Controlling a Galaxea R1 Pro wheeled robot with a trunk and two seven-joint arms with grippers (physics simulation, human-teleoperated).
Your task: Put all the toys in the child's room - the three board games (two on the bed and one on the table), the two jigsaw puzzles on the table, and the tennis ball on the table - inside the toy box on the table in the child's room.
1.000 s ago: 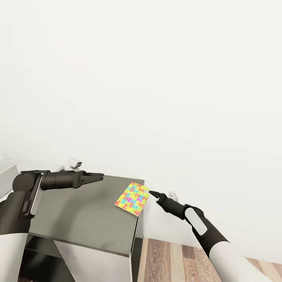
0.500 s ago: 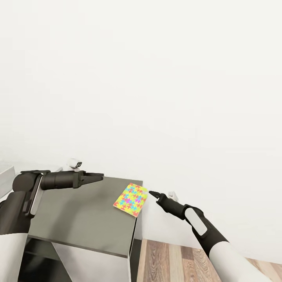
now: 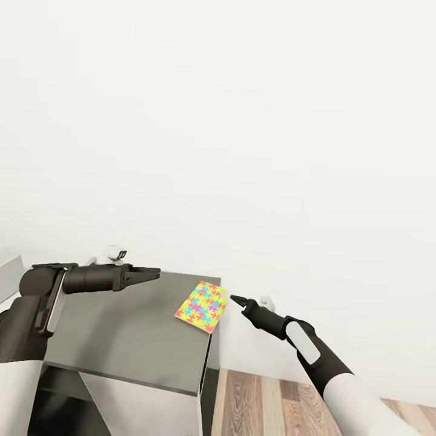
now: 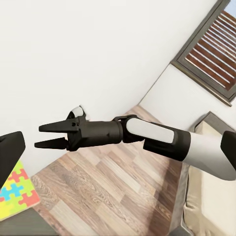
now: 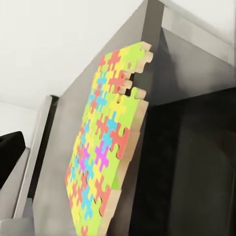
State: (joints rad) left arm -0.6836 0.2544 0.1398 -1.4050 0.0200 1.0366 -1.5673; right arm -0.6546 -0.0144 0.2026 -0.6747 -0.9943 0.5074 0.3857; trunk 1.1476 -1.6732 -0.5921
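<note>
Task progress: by my judgement early or mid-course; no toy box and no stowed toy appears here, so nothing can be counted as done.
Work remaining: at the least this jigsaw puzzle (image 3: 203,306) is not yet picked up, and it must then be carried to the toy box.
Jigsaw puzzle, position: lying flat on the dark grey cabinet (image 3: 133,339), at the corner nearest the right gripper (image 3: 234,298), with one edge overhanging the cabinet's side edge.
Right gripper: just beside the puzzle's overhanging edge, not touching it; jaws read as open, nothing held.
Left gripper (image 3: 154,272): hovering above the cabinet top, well apart from the puzzle, fingers tapered and wide open; empty.
Left wrist view: shows the right gripper (image 4: 43,135) with its two prongs slightly parted, over wood flooring (image 4: 98,191).
Puzzle, material: a thin rigid board of interlocking pieces in yellow, pink, green, blue and orange; the right wrist view shows the jigsaw puzzle (image 5: 105,142) with a pale wood-coloured edge and knobbed outline.
Cabinet, surface: smooth, matt, flat, square-edged.
Handling judgement: the overhang offers the jaws an edge to pinch; the flat board would otherwise be hard to lift off the smooth top.
Surroundings: plain white wall (image 3: 242,121).
</note>
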